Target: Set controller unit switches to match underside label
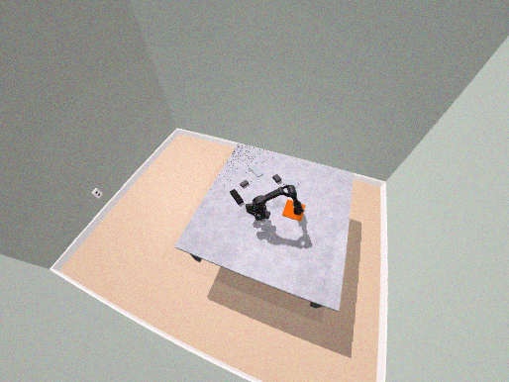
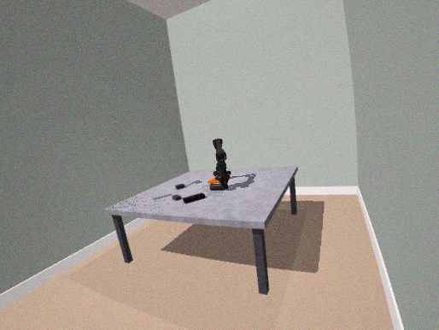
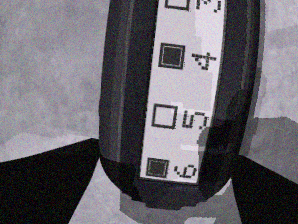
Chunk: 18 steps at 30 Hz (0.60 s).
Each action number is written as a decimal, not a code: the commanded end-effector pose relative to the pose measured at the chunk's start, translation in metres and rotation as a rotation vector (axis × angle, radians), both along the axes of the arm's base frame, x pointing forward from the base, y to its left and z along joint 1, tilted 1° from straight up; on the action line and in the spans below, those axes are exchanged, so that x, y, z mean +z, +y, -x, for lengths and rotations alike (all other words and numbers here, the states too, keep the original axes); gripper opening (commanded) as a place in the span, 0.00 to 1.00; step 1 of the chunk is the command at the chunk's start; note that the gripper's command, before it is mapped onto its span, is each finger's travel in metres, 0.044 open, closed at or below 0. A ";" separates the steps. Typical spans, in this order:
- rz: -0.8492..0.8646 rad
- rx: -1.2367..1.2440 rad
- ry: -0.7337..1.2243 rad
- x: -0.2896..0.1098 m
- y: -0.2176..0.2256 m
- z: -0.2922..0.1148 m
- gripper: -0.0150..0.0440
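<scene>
End effector point(image 1: 298, 211) point(image 3: 168, 157) spread astride the controller unit point(image 3: 134, 100), contact undetermined; I should centre it between both fingertips, then close gently, avoiding skew.

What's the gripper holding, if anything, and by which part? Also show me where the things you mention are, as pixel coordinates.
It can't be told for certain: the gripper's point(image 1: 298, 210) point(image 3: 166, 149) fingers straddle the controller unit point(image 3: 172, 90) near its square-6 end, appearing to meet both long sides, but a firm hold isn't shown.

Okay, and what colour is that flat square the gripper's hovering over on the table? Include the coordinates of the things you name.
Bright orange; the flat square point(image 1: 288, 209) point(image 2: 212, 181) shows best in the top view.
</scene>
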<state>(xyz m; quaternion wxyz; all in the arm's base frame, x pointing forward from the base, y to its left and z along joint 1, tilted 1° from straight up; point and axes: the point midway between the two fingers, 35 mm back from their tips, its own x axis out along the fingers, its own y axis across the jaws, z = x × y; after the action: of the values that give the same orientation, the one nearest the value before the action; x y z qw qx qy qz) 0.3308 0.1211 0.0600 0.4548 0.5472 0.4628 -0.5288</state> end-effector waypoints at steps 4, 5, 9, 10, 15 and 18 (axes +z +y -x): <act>0.003 0.002 -0.006 0.008 -0.003 0.000 0.82; 0.003 0.002 -0.006 0.008 -0.003 0.000 0.82; 0.004 0.002 -0.006 0.011 -0.004 0.000 0.82; 0.004 0.002 -0.006 0.012 -0.005 0.000 0.82; 0.004 0.002 -0.006 0.016 -0.007 0.000 0.82; 0.004 0.002 -0.006 0.019 -0.008 0.000 0.82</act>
<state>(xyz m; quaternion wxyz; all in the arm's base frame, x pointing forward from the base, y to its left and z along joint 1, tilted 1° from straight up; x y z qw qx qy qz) 0.3290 0.1155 0.0720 0.4539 0.5451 0.4634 -0.5311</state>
